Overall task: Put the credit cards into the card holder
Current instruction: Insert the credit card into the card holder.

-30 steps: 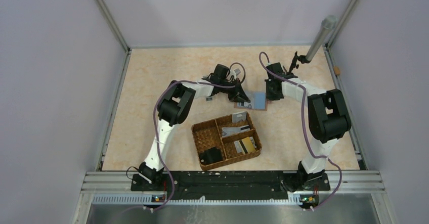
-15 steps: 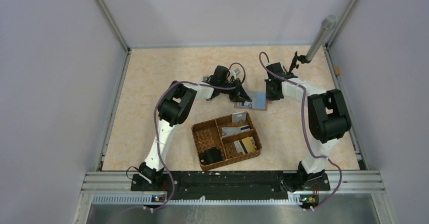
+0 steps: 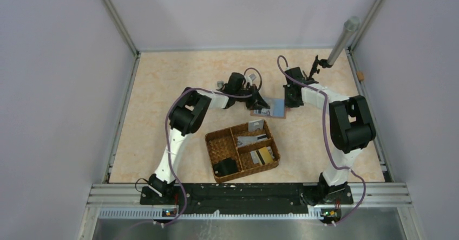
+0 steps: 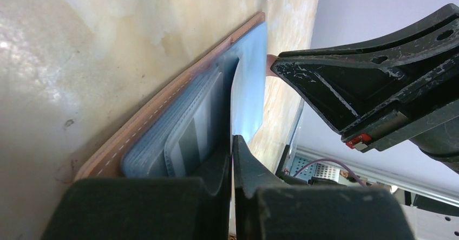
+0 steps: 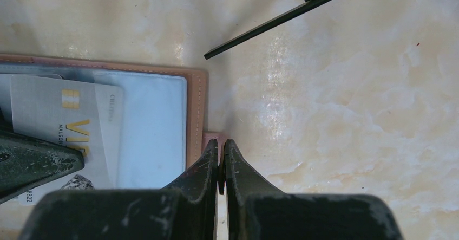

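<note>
At the near left of the group, a black block [image 3: 224, 167] is seen in the near left compartment of the woven basket [image 3: 218, 142]. The basket stands in the middle of the table [image 3: 173, 83], nearer than both grippers. Further credit cards are kept in its right compartments: a grey one [image 3: 255, 125] at the far end, silver ones [image 3: 253, 140] in the middle, and a gold one [image 3: 265, 154] nearest.

Beyond the basket, the left gripper [image 4: 233, 142] is lowered over the left half of the card holder [image 3: 277, 110]. Its jaws are pressed together on a thin pale sheet that runs forward from between the fingertips. This appears to be the white credit card [image 5: 65, 121] with gold lettering, which is laid across the holder's light blue inside with one end under the left fingers. Whether the card has entered a pocket cannot be told.

The card holder is spread open and flat on the table, just far of the basket and between the two grippers, its brown stitched border showing around the blue.

At its right edge, the right gripper [image 5: 222, 142] is closed, with a thin brown strip seen in the narrow gap between the jaws. Its tips are set on the small brown tab [image 5: 212, 137] projecting from the holder. The tab appears to be pinched.

A grey pole [image 3: 341, 37] is mounted at the far right corner.
</note>
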{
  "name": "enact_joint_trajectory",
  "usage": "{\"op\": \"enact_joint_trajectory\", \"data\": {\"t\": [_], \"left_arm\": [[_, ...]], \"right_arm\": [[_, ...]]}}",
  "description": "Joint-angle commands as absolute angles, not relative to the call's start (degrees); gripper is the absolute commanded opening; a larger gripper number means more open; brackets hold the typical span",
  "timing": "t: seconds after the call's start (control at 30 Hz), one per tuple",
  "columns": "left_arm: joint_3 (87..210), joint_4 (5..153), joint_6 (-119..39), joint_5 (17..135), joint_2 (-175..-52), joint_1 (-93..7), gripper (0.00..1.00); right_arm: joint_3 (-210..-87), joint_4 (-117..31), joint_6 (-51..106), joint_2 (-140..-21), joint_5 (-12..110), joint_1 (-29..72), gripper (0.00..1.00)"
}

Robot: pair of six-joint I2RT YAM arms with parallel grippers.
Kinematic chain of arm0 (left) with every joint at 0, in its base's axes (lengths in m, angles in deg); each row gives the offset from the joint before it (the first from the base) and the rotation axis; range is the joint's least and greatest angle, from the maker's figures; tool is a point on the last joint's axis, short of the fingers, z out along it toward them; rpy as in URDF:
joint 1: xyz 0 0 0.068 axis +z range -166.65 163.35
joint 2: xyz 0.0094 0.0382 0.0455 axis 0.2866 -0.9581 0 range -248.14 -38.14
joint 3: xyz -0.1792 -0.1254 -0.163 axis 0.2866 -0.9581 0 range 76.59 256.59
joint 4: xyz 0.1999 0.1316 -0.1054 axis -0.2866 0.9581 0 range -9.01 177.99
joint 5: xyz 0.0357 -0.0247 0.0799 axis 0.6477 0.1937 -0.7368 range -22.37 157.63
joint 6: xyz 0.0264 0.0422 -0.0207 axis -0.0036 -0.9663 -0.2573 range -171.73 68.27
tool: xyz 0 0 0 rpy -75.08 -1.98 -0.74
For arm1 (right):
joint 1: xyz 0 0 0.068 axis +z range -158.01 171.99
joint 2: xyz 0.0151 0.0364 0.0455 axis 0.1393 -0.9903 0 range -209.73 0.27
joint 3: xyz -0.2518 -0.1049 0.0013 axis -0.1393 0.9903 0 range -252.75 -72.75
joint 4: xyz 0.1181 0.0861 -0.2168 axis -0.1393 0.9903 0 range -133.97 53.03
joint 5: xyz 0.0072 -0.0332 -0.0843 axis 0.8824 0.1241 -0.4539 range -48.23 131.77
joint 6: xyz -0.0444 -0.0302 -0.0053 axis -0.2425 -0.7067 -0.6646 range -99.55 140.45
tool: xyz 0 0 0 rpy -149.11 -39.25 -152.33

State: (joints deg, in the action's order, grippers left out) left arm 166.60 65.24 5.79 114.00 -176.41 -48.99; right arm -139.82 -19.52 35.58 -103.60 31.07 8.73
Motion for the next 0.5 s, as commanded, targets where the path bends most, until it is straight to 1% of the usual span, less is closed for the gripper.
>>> {"op": "enact_joint_trajectory", "data": {"t": [0.0,0.23,0.47], "left_arm": [[163.75,61.58,6.91,108.64,-174.57,-49.43,0.0],[161.08,58.58,7.31,105.37,-172.94,-49.36,0.0],[158.86,55.31,8.74,104.54,-172.52,-50.04,0.0]], "right_arm": [[-140.78,-20.69,36.01,-103.26,31.89,8.65,0.0],[-140.86,-20.63,35.96,-103.26,32.0,8.67,0.0],[-141.11,-20.53,35.85,-103.26,32.19,8.69,0.0]]}}
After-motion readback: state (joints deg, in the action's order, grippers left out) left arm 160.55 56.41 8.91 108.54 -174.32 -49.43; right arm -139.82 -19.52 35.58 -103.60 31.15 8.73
